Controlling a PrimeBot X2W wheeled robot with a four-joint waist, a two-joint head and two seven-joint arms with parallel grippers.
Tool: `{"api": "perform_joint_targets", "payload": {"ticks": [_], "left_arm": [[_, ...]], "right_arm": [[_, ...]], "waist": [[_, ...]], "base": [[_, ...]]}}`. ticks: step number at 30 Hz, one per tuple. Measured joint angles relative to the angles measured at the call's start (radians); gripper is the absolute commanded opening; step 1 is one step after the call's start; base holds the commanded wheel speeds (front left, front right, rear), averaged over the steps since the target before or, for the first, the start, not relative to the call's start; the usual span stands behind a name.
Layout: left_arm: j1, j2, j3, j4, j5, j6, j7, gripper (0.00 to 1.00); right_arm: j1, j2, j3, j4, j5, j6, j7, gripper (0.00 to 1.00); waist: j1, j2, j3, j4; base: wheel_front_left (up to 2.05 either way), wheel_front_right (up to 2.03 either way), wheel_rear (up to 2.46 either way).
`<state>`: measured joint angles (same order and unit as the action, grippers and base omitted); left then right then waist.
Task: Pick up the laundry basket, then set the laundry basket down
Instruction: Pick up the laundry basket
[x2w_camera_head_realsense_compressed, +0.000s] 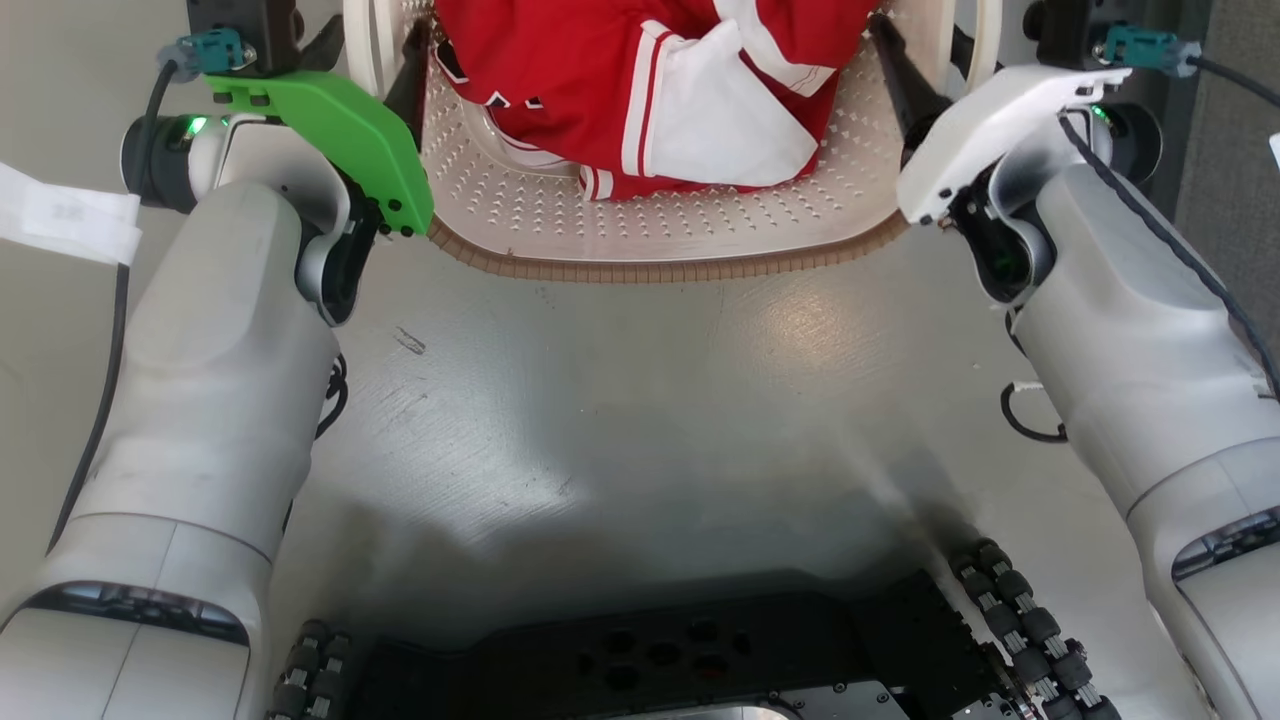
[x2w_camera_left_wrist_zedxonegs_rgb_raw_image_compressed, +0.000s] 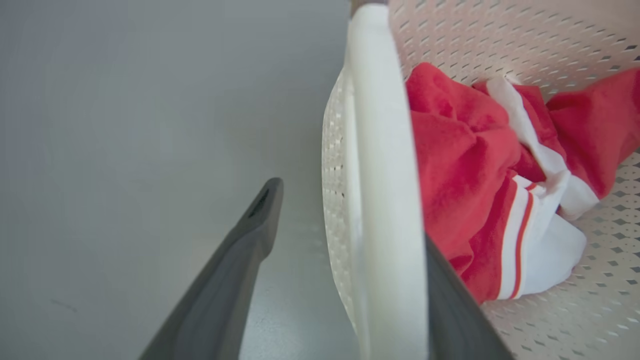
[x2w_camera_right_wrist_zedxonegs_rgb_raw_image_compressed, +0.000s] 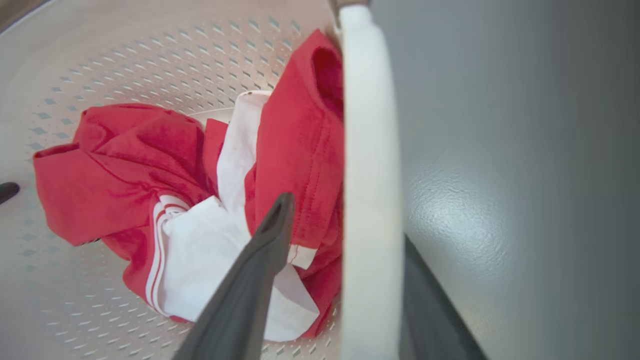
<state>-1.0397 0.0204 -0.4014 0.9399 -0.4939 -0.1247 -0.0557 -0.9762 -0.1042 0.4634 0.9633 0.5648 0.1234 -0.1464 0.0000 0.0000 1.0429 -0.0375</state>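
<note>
Laundry basket (x2w_camera_head_realsense_compressed: 660, 225) lies ahead of me between my two arms, over grey floor (x2w_camera_head_realsense_compressed: 640, 400); I cannot tell whether it touches the floor. Red-and-white garment (x2w_camera_head_realsense_compressed: 640, 80) bunched inside. My left hand (x2w_camera_left_wrist_zedxonegs_rgb_raw_image_compressed: 350, 215): fingers spread, straddling the left loop handle (x2w_camera_left_wrist_zedxonegs_rgb_raw_image_compressed: 385, 150), outer finger clear of it. My right hand (x2w_camera_right_wrist_zedxonegs_rgb_raw_image_compressed: 347, 220): fingers spread, straddling the right loop handle (x2w_camera_right_wrist_zedxonegs_rgb_raw_image_compressed: 370, 150), inner finger above the garment.

Cream perforated laundry basket (x2w_camera_head_realsense_compressed: 650, 225), brown-trimmed rim; white loop handles (x2w_camera_left_wrist_zedxonegs_rgb_raw_image_compressed: 380, 175) raised.
</note>
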Motion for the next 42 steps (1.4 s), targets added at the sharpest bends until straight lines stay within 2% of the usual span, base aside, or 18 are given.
{"api": "perform_joint_targets", "payload": {"ticks": [1, 2, 3, 14, 28, 42], "left_arm": [[-0.005, 0.000, -0.004, 0.003, -0.005, 0.000, -0.004, 0.38], [-0.008, 0.000, -0.008, 0.006, -0.008, 0.000, -0.008, 0.08], [-0.010, 0.000, -0.013, 0.008, -0.011, 0.000, -0.008, 0.00], [-0.013, -0.008, -0.050, 0.053, -0.058, 0.002, -0.041, 0.00], [0.031, -0.006, -0.110, 0.118, -0.120, 0.002, -0.045, 0.00], [0.113, -0.008, -0.131, 0.153, -0.199, 0.002, 0.017, 0.00]], "right_arm": [[-0.005, 0.000, 0.002, 0.002, 0.000, 0.000, -0.004, 0.00], [-0.008, -0.001, 0.004, 0.006, 0.001, 0.000, -0.009, 0.00], [-0.011, -0.002, 0.006, 0.009, 0.004, 0.000, -0.011, 0.00], [-0.018, 0.012, 0.046, 0.049, 0.045, -0.003, -0.039, 0.00], [0.026, 0.030, 0.110, 0.102, 0.112, -0.003, -0.046, 0.00], [0.080, 0.043, 0.162, 0.132, 0.178, -0.002, 0.028, 0.00]], "waist": [[0.0000, 0.0000, 0.000, 0.000], [0.0000, 0.0000, 0.000, 0.000], [0.0000, 0.0000, 0.000, 0.000], [0.0000, 0.0000, -0.035, -0.004], [0.0000, 0.0000, -0.163, -0.017], [0.0000, 0.0000, -0.321, -0.042]], "base": [[0.00, 0.00, 0.00], [0.00, 0.00, 0.00], [0.00, 0.00, 0.00], [0.00, 0.00, 0.00], [0.00, 0.00, 0.00], [0.00, 0.00, 0.00]]}}
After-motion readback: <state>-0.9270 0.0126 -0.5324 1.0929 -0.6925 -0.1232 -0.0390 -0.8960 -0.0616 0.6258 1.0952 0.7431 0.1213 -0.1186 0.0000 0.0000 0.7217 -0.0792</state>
